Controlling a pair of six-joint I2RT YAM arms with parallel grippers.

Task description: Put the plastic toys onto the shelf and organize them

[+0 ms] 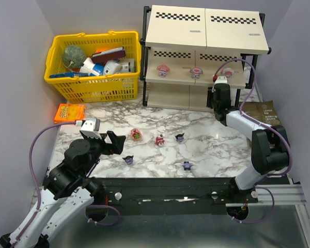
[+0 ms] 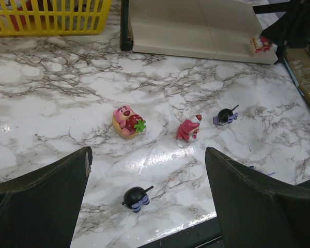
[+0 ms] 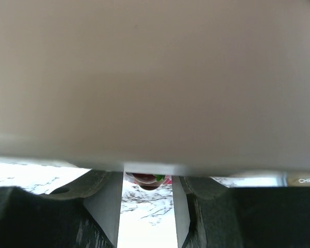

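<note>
The shelf (image 1: pixel 206 31) stands at the back right, with three pink-and-white toys (image 1: pixel 162 70) (image 1: pixel 196 72) on its middle tier. My right gripper (image 1: pixel 221 81) reaches into the bottom tier's right end; in its wrist view it (image 3: pixel 147 206) is shut on a red-pink toy (image 3: pixel 147 180) under a beige board (image 3: pixel 155 77). On the table lie a pink toy with a strawberry (image 2: pixel 128 120), a red-pink toy (image 2: pixel 189 128) and three dark toys (image 2: pixel 225 115) (image 2: pixel 136 197) (image 1: pixel 187 165). My left gripper (image 2: pixel 147 155) hovers open over the near dark toy, touching nothing.
A yellow mesh basket (image 1: pixel 93 88) with larger items stands at the back left. An orange packet (image 1: pixel 70 112) lies in front of it. A brown bag (image 1: pixel 266 113) lies at the right edge beside the shelf. The black mounting rail (image 1: pixel 165 188) runs along the near edge.
</note>
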